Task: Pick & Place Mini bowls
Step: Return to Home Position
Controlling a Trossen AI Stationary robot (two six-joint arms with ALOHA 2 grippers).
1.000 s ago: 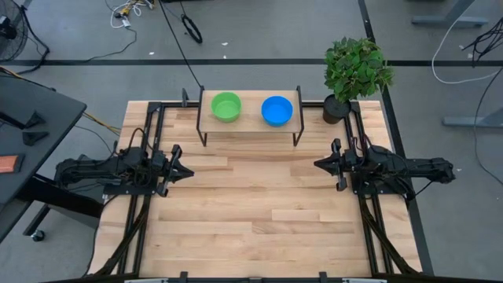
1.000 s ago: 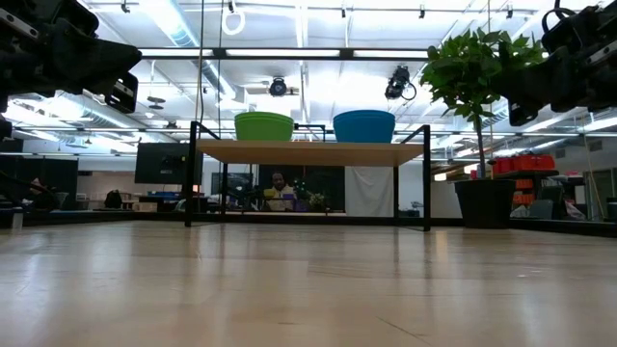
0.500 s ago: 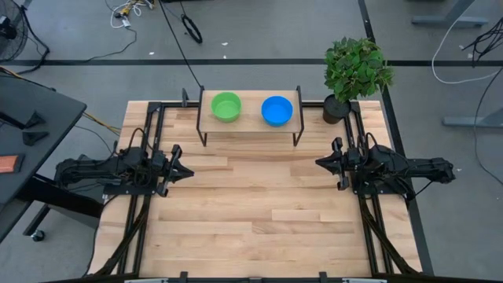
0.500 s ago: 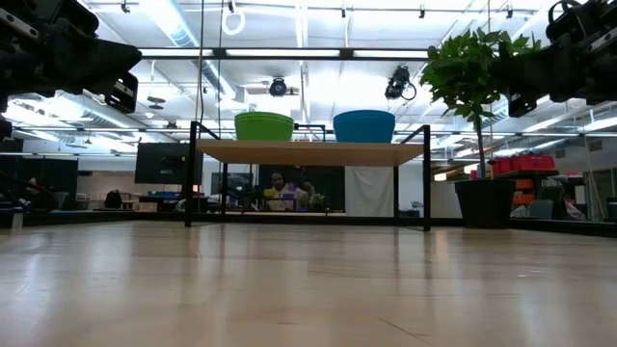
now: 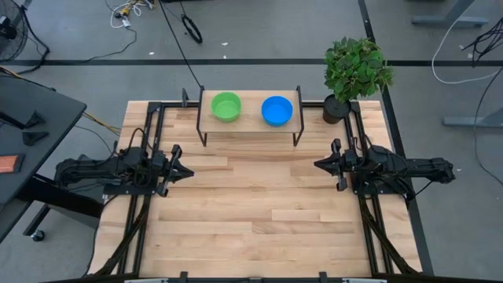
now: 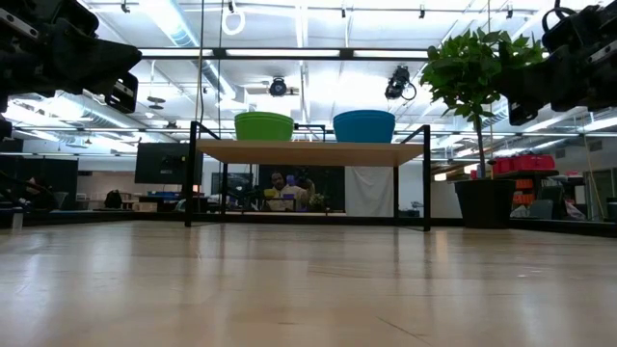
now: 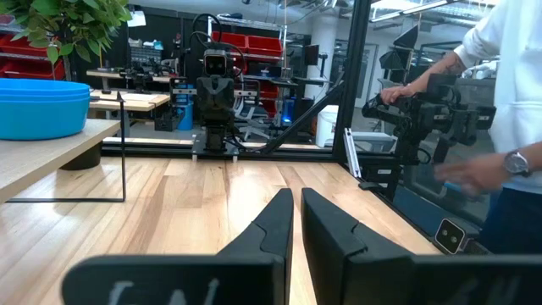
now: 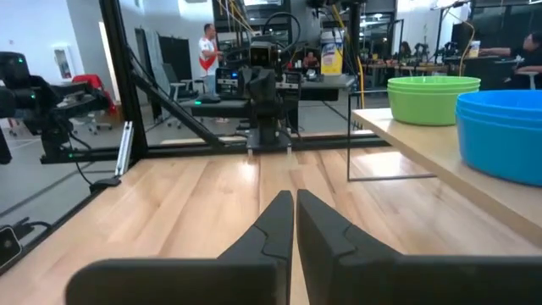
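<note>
On the shelf (image 5: 250, 98), green bowls (image 5: 225, 106) sit nearer the left gripper (image 5: 182, 171), blue bowls (image 5: 277, 110) nearer the right gripper (image 5: 321, 164), both seemingly pinched closed, empty.

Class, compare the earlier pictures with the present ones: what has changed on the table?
Hardly anything. The right gripper shifted slightly up and back half a second ago and is again where it was before that. Nothing was gripped or released. The left gripper, green bowls, blue bowls and plant stayed put.

Green bowl (image 6: 263, 126), blue bowl (image 6: 363, 126) on shelf (image 6: 308, 152)
</note>
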